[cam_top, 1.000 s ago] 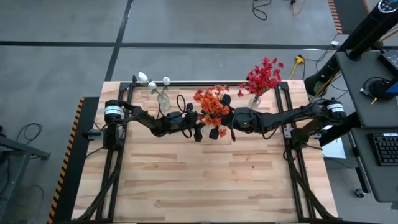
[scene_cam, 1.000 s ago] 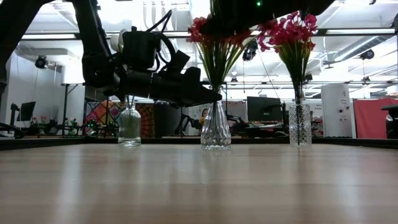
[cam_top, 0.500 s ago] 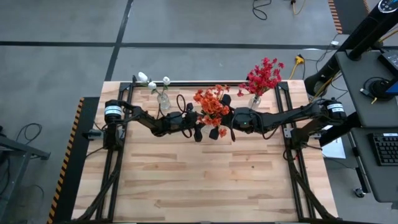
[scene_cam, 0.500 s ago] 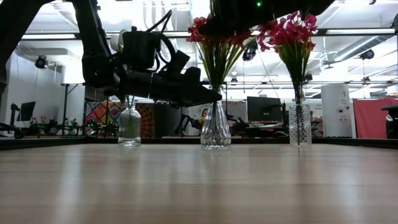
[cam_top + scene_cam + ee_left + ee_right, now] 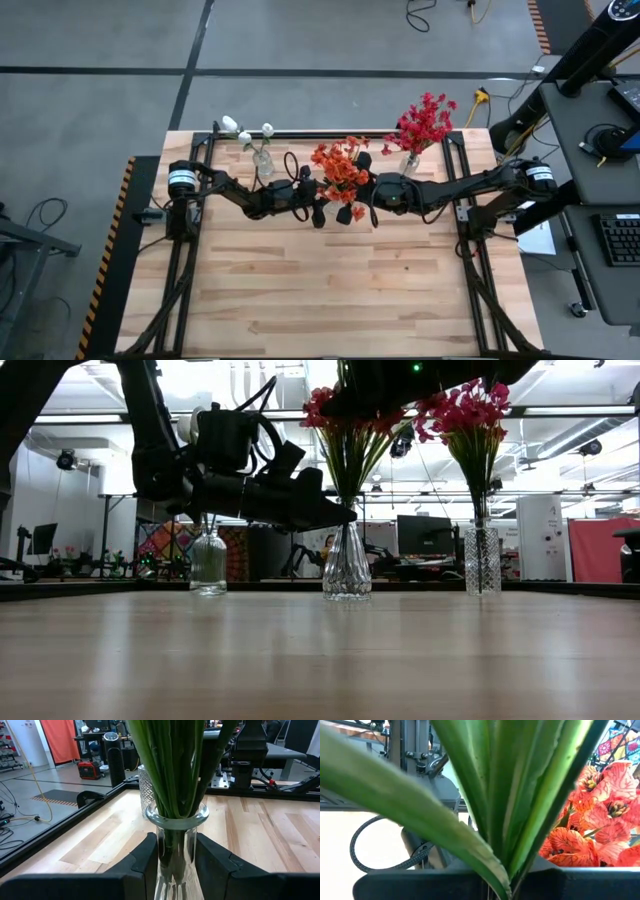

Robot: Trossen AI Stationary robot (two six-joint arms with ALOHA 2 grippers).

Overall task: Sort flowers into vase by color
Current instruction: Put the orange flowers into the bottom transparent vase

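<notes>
Three glass vases stand along the table's far side. The left one (image 5: pixel 263 161) holds white flowers (image 5: pixel 245 132), the middle one (image 5: pixel 347 565) orange flowers (image 5: pixel 338 170), the right one (image 5: pixel 482 560) red flowers (image 5: pixel 424 122). My left gripper (image 5: pixel 175 840) reaches in level from the table's left and is closed on the middle vase. My right gripper (image 5: pixel 495 881) comes from the right, higher up, and is shut among the orange flowers' green stems (image 5: pixel 520 795), just under the blooms (image 5: pixel 600 825). My left gripper pinches the middle vase's narrow neck (image 5: pixel 176 851) between its two fingers (image 5: pixel 146 857), just below the rim. The fingers come level from the table's left. The vase stands upright with its base on the table. My right gripper is shut on the orange flowers' stems (image 5: pixel 496 862), high up under the blooms, coming level from the table's right. How many stems it has, I cannot tell. The stems stand upright, their lower ends inside the vase.
The near two thirds of the wooden table (image 5: pixel 330 290) lie bare. A black metal frame (image 5: pixel 468 250) runs along the table's left, right and far edges. Beyond the far edge the room shows desks, monitors and a red partition (image 5: pixel 600 550).
</notes>
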